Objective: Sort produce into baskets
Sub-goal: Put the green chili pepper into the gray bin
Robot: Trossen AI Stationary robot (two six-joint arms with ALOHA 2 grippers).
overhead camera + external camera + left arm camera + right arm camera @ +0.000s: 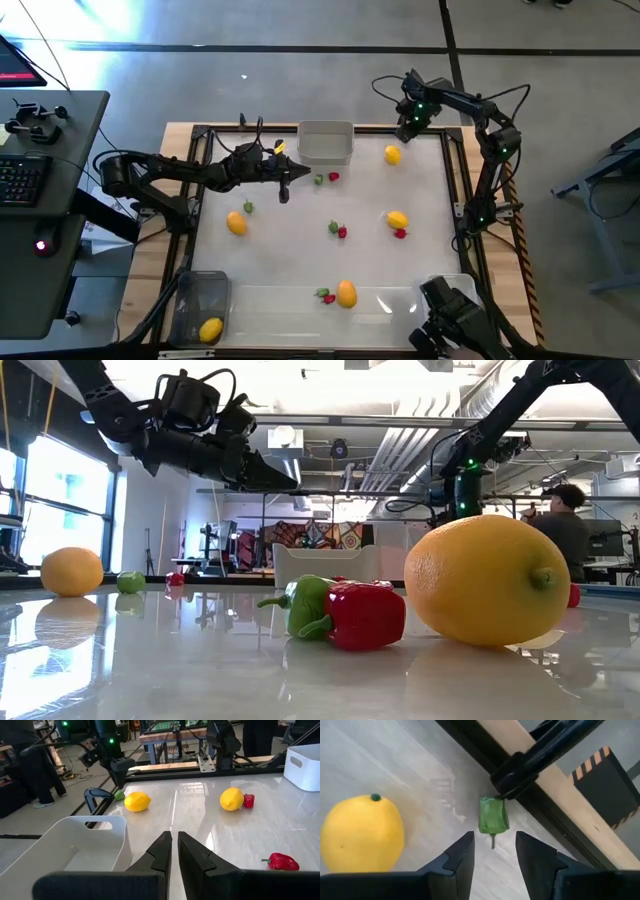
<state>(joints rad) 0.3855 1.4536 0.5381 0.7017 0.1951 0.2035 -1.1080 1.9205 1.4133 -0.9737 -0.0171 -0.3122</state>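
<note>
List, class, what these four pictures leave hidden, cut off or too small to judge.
1. White basket, high view: a dark camera mount covers most of it, so its contents stay unknown.
2. Grey basket, left wrist view: its near end is cut off behind the left gripper.
3. Green piece, right wrist view: a dark bar overlaps one end; its stem shows it is a pepper.

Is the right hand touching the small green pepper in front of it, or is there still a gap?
Apart. The right wrist view shows the right hand open, with the green pepper lying on the table beyond its fingertips, bare tabletop between them and the stem.
</note>
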